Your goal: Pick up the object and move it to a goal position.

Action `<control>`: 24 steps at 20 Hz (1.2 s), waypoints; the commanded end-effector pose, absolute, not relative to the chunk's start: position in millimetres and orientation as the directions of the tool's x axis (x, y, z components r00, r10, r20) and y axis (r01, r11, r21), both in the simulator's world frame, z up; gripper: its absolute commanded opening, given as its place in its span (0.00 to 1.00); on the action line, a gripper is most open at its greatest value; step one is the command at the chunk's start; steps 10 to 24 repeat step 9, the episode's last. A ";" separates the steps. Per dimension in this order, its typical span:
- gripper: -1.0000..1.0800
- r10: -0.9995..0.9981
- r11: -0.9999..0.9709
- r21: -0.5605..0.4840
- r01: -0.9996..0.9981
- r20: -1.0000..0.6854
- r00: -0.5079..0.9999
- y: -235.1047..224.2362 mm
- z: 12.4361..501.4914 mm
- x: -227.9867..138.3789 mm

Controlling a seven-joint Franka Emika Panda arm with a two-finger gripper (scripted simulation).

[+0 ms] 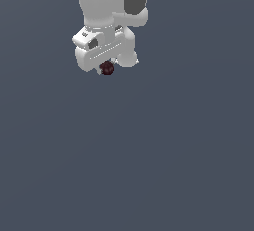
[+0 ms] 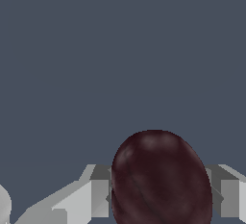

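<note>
Exterior view: the white Franka arm's gripper [image 1: 107,69] is hanging over a plain grey-blue floor [image 1: 149,165], its jaws clenching the small dark red, speckled ball [image 1: 107,68]. In the wrist view the ball [image 2: 161,180] is sitting wedged between the grey fingers [image 2: 98,189]. A rounded, bumpy surface (held only at the tips) is likely risking a slip if the carry is jerky. Open room is spreading on every side, with no edges or obstacles showing; no goal marker is showing either.
</note>
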State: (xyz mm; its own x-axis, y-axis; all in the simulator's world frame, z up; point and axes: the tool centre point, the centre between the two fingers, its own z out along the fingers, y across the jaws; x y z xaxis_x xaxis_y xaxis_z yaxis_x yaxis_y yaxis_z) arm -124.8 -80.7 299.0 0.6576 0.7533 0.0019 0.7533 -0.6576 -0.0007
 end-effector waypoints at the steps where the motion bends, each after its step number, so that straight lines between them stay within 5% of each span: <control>1: 0.00 0.754 -0.657 -0.001 0.754 0.002 0.657 -86.5 310.1 -132.6; 24: 0.00 0.754 -0.657 0.000 0.754 0.001 0.657 -95.2 325.4 -142.3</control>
